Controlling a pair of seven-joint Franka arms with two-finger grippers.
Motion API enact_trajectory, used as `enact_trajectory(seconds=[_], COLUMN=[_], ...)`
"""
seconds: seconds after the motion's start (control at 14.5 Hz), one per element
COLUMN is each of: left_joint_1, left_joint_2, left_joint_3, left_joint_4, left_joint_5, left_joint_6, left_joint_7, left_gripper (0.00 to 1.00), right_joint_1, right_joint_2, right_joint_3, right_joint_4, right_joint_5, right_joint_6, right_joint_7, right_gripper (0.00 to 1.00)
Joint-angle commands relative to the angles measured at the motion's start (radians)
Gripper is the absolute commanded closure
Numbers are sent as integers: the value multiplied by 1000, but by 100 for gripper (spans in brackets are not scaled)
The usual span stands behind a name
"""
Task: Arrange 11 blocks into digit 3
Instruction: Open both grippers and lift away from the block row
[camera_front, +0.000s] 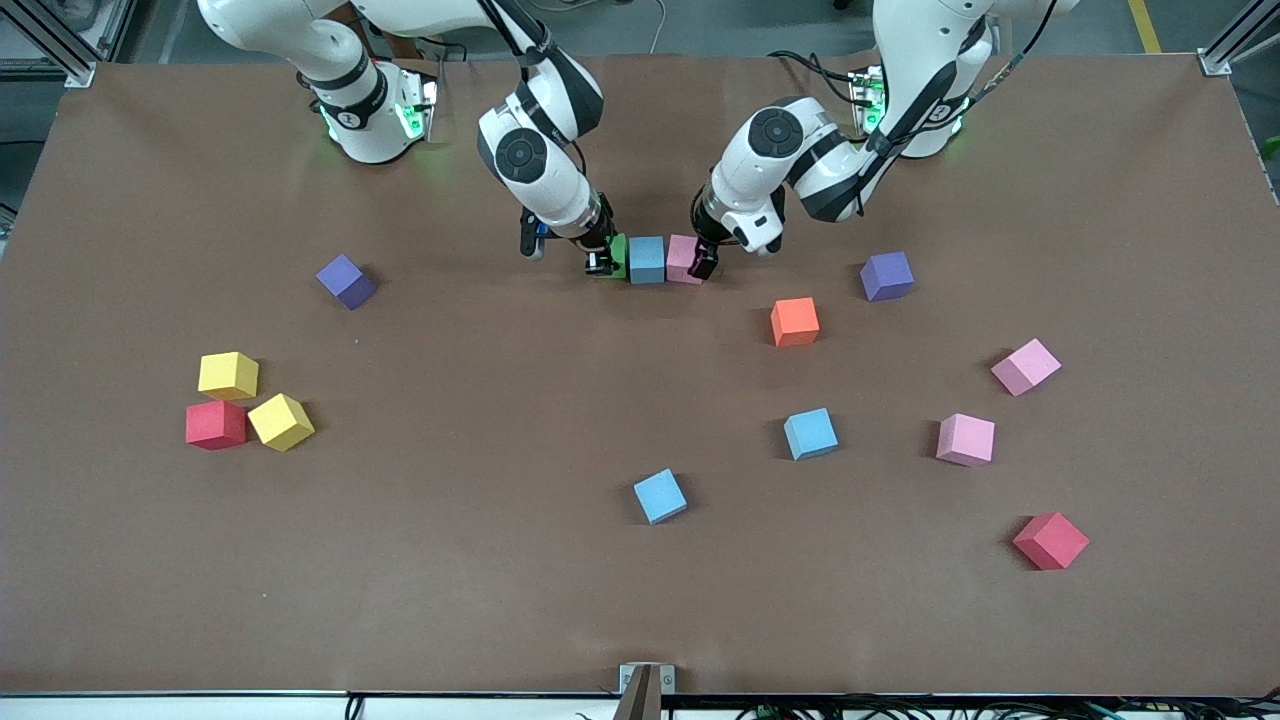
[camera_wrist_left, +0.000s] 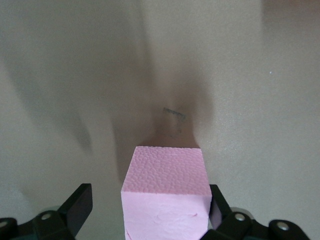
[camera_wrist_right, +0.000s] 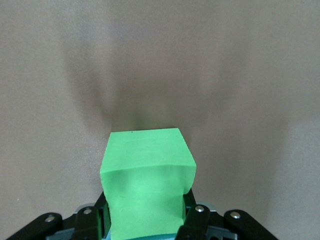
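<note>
Three blocks stand side by side in a touching row in the middle of the table, close to the robots' bases: green, blue and pink. My right gripper is down at the green end, shut on the green block, whose sides are pinched in between the fingers. My left gripper is open and straddles the pink block. One finger stands clear of the cube, while the other sits close against it.
Loose blocks lie scattered nearer the front camera. Toward the right arm's end are purple, two yellow and red. Toward the left arm's end are purple, orange, two pink, two blue and red.
</note>
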Motion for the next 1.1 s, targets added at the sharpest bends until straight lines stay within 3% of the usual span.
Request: enact_trajectory(seconds=[0.0, 0.21, 0.62, 0.76, 0.83, 0.9, 1.04], left_joint_1=[-3, -21, -35, -34, -29, -29, -27], left_joint_2=[-23, -22, -25, -34, -37, -38, -38], left_joint_3=[0, 0, 2, 2, 2, 3, 8], left_joint_4=[0, 0, 22, 31, 39, 46, 65], left_joint_5=[12, 12, 12, 12, 12, 12, 12], left_joint_6=[-23, -26, -86, -110, -122, -135, -164], left_joint_7=[-27, -48, -80, -80, -80, -80, -79], left_gripper=[0, 0, 0, 0, 0, 0, 0], right_joint_1=[5, 3, 3, 3, 3, 0, -3], right_joint_2=[17, 25, 37, 37, 37, 39, 37], right_joint_3=[1, 0, 0, 0, 0, -2, -2], right_joint_4=[14, 26, 36, 36, 36, 36, 36], right_joint_5=[39, 82, 80, 79, 82, 83, 82], right_joint_6=[5, 7, 5, 5, 4, 2, 0], right_joint_7=[-32, -33, -35, -35, -33, -23, -27], right_gripper=[100, 100, 99, 94, 58, 5, 0])
